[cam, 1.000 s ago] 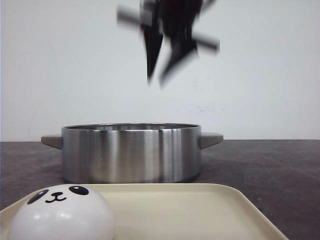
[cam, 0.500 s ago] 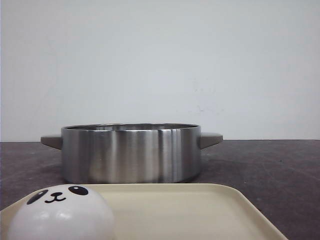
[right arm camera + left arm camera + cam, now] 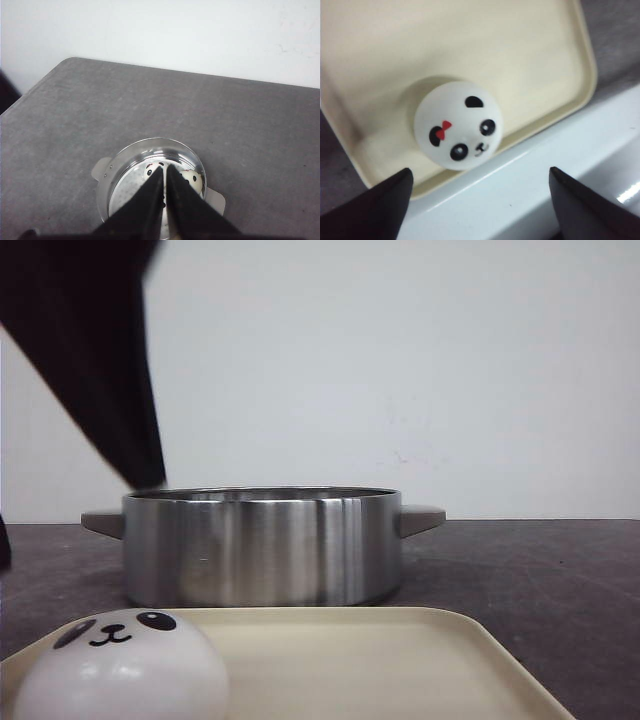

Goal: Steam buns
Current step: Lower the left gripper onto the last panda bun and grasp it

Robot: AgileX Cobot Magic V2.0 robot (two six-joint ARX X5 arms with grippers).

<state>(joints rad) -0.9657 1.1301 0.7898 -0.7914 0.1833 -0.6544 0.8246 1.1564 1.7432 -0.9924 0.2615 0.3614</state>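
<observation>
Left arm [image 3: 90,360] newly in view over tray | left fingers [image 3: 480,200] spread above tray [image 3: 530,45] bun [image 3: 457,125] | right fingers [image 3: 165,200] clenched, empty | I judge last pickup next.

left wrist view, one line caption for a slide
Open left gripper above the last panda bun on the cream tray.

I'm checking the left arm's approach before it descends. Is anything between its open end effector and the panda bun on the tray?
Nothing visible. In the left wrist view, the open left end effector hangs over the glossy white panda-faced bun with a red bow, which sits alone on the cream plastic tray.
</observation>
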